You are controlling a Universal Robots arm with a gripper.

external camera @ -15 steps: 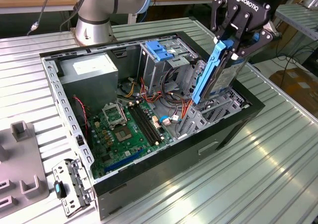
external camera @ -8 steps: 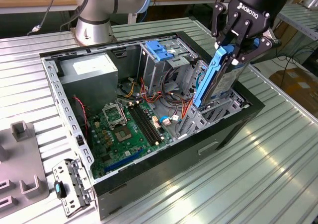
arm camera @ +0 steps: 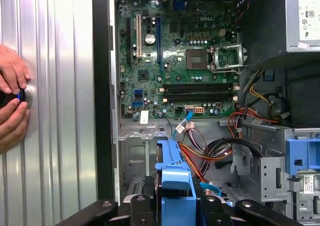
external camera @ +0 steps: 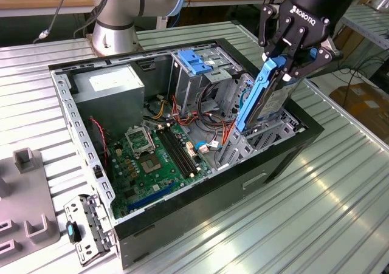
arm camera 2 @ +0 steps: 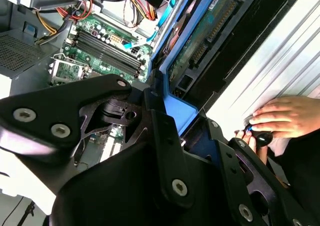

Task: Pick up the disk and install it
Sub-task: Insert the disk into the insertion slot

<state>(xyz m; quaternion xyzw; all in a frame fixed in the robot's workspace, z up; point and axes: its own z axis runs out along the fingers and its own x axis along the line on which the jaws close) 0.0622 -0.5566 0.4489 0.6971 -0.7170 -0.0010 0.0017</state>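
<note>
The disk (external camera: 270,101), silver-grey with blue side rails, hangs tilted on end over the open computer case (external camera: 285,158) at the exterior view's right. My gripper (external camera: 287,60) is shut on its upper end. Its lower end dips into the drive bay (external camera: 267,134) beside the cables. I cannot tell whether it touches the bay. In the first wrist view a blue rail (arm camera: 175,178) runs out from between my black fingers (arm camera: 142,208). The second wrist view shows the disk's green circuit side (arm camera 2: 210,30) and blue rail (arm camera 2: 177,108).
Inside the case lie the motherboard (external camera: 152,158), a grey power supply box (external camera: 112,85), a blue-topped cage (external camera: 197,61) and loose cables (external camera: 206,125). A person's hands (arm camera: 12,100) rest on the ribbed table beside the case. A metal bracket (external camera: 85,225) and grey fixtures (external camera: 27,189) lie on the table at the exterior view's left.
</note>
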